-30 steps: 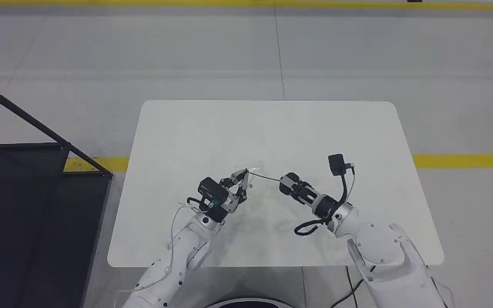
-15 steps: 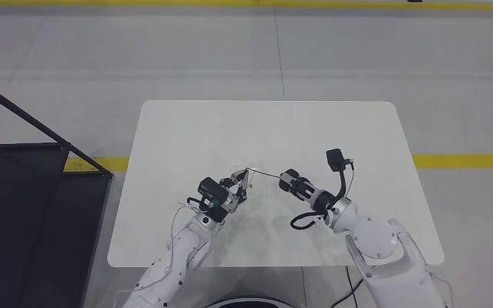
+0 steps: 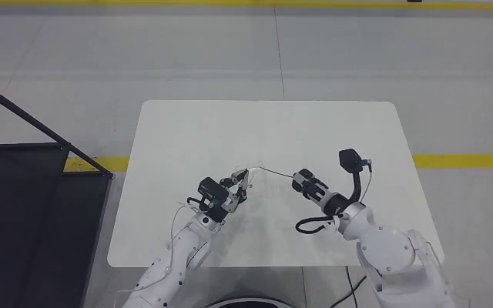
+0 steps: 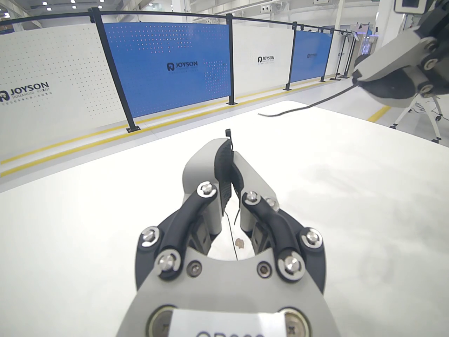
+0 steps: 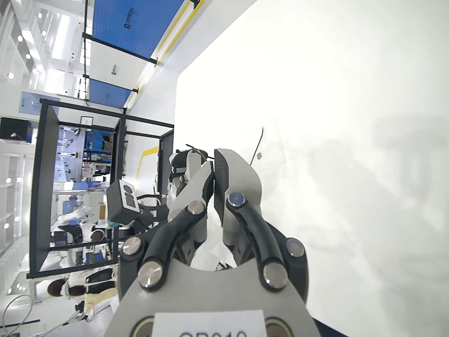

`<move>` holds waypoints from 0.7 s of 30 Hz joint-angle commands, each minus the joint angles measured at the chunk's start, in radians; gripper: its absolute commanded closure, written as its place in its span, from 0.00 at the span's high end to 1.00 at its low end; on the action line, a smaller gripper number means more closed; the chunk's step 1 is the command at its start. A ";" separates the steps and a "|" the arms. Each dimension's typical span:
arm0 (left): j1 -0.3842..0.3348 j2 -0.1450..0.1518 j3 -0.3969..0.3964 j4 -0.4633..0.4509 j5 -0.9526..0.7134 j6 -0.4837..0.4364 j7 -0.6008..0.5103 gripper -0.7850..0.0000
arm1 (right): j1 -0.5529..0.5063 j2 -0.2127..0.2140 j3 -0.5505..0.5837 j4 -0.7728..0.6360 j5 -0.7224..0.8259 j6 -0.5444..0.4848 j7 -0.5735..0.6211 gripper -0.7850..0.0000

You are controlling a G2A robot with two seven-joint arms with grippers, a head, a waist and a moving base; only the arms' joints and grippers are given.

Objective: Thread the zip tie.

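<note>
Left tool clamps the zip tie just below its head, mid-frame. Right tool, upper right, pinches the strap; its free tip points toward the head, apart.

The tabletop is a plain white slab with rounded corners, wider than it is deep in the top view. Its long edges lie at 12 and 6 o'clock, its short edges at 3 and 9 o'clock. One small brown speck lies directly on the surface, a little toward 9 o'clock from the middle. The tabletop stands on a grey floor, where a yellow line runs out from under it at 3 and 9 o'clock.
</note>
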 commanded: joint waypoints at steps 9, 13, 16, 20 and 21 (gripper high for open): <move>0.000 0.000 0.000 0.000 0.000 0.000 0.000 0.00 | 0.088 -0.005 -0.126 -0.013 -0.166 0.151 0.075 0.00; 0.000 0.000 0.000 0.000 0.000 0.000 0.000 0.00 | 0.110 -0.013 -0.145 -0.001 -0.145 0.159 0.052 0.00; 0.000 0.000 0.000 0.000 0.000 0.000 0.000 0.00 | 0.115 -0.015 -0.149 -0.001 -0.140 0.161 0.051 0.00; 0.000 0.000 0.000 0.000 0.000 0.000 0.000 0.00 | 0.113 -0.017 -0.154 -0.010 -0.143 0.163 0.048 0.00; 0.000 0.000 0.000 0.000 0.000 0.000 0.000 0.00 | 0.113 -0.018 -0.155 -0.012 -0.144 0.163 0.047 0.00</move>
